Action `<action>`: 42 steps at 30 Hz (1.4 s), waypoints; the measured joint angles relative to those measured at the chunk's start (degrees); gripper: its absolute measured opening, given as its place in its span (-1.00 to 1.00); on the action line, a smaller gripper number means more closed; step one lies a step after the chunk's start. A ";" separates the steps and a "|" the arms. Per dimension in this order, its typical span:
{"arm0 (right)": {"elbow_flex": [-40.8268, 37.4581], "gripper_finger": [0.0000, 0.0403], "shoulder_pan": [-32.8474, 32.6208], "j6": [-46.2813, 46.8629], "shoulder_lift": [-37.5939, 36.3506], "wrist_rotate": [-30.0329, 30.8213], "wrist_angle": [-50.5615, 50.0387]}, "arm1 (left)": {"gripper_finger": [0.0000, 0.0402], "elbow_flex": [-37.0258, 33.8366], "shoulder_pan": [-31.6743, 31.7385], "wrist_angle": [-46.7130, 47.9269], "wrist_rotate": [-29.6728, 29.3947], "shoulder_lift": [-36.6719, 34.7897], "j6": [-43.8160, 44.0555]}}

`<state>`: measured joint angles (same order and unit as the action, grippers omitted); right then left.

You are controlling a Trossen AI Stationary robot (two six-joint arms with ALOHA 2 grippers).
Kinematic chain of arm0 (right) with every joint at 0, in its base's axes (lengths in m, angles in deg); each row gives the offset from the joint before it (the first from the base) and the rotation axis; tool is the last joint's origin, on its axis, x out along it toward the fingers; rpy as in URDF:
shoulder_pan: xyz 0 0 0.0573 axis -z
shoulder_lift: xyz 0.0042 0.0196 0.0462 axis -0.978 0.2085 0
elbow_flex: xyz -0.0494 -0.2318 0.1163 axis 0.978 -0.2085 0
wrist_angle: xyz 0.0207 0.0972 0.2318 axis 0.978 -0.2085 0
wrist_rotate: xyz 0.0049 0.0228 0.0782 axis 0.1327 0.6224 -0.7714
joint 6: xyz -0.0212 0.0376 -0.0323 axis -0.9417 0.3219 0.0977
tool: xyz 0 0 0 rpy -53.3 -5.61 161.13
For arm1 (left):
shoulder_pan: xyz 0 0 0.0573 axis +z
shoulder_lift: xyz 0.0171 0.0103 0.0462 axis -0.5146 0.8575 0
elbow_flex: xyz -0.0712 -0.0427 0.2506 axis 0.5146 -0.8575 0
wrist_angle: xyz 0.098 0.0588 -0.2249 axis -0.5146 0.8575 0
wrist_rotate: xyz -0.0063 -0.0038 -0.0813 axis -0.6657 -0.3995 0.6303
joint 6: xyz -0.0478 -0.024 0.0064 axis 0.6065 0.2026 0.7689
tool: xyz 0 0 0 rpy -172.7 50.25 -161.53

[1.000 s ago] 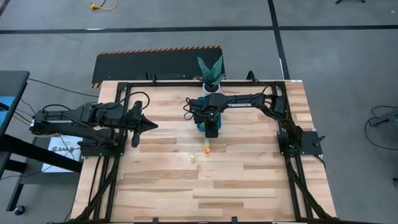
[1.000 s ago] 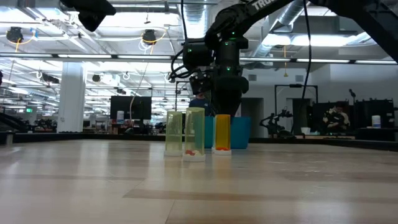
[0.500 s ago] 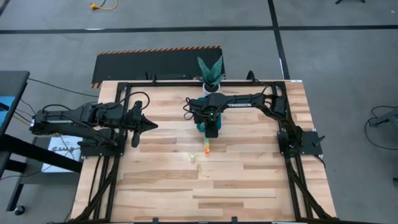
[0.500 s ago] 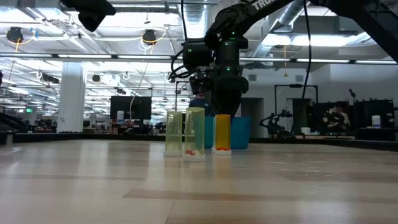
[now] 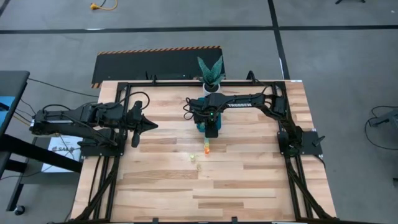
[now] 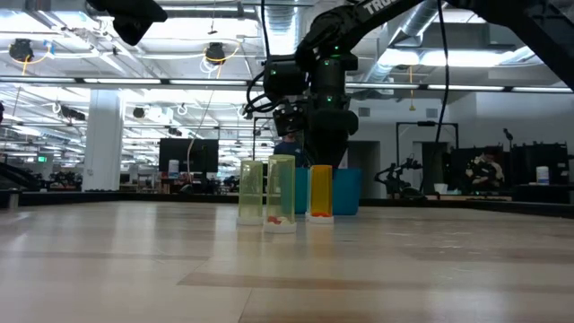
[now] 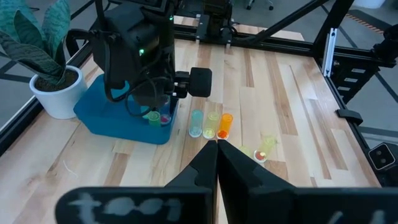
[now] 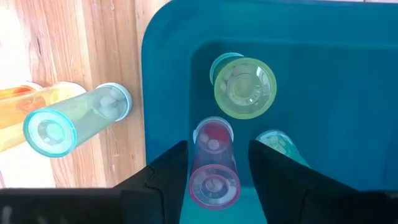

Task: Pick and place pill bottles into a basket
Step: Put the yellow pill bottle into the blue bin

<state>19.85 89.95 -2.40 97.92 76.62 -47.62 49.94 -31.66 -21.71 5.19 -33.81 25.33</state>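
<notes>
The teal basket [image 8: 323,93] sits on the table just before the far edge. My right gripper [image 8: 217,147] points down into it and is open. One finger stands on each side of an upright pink pill bottle [image 8: 214,171], with a thin gap showing on both sides. A yellow-green bottle [image 8: 244,87] and a pale teal one [image 8: 283,146] also stand in the basket. Three bottles [image 7: 211,124] stand in a row on the wood beside the basket, and two more [image 7: 264,149] stand nearer the front. My left gripper [image 5: 152,126] is shut and waits above the table's left side.
A white pot with a green plant [image 5: 211,78] stands right behind the basket [image 5: 200,126] at the far edge. Black frame rails [image 5: 118,112] run along the table's sides. The near half of the table top [image 5: 205,193] is bare wood.
</notes>
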 joint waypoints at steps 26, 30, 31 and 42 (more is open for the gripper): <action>0.00 -0.21 0.02 0.00 -0.02 0.12 -2.40 | -1.00 0.00 0.01 -0.01 0.00 0.00 -0.06; 0.07 -0.21 0.04 -0.02 -0.02 0.10 -2.57 | -1.00 0.00 0.02 -0.01 0.00 0.00 -0.06; 0.46 -0.21 0.04 -0.07 -0.02 0.12 -3.15 | -1.00 0.00 0.02 -0.01 0.00 0.00 -0.06; 8.16 -0.21 0.04 -1.47 -0.09 0.11 -8.04 | -1.00 0.00 0.02 -0.01 0.00 0.02 -0.06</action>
<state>28.01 90.00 -3.87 97.84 76.74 -55.66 49.94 -31.63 -21.72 5.19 -33.79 25.27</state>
